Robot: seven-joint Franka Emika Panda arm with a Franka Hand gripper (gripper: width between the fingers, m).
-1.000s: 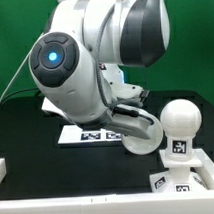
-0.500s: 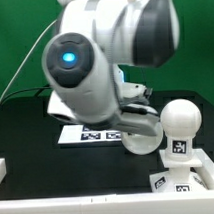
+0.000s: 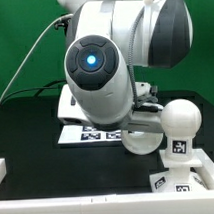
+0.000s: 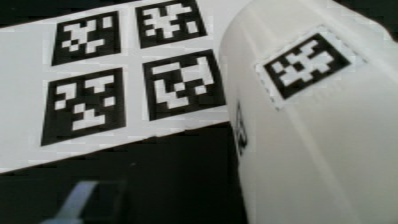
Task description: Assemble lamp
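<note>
Black table [image 3: 26, 148] under green backdrop; my gripper's down at the shade [image 3: 141, 142], beside the marker board [image 3: 91, 134], near the bulb [image 3: 180, 120] on its base [image 3: 188, 179]. Can't tell jaw state.

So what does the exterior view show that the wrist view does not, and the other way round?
Only the exterior view shows the arm with its blue light, the bulb standing on the base at that view's right, and the green backdrop. Only the wrist view shows four tags of the marker board sharply, and a tag on the shade close up. Both show the shade, the marker board and the black table. The gripper's fingers cannot be made out in either view.
</note>
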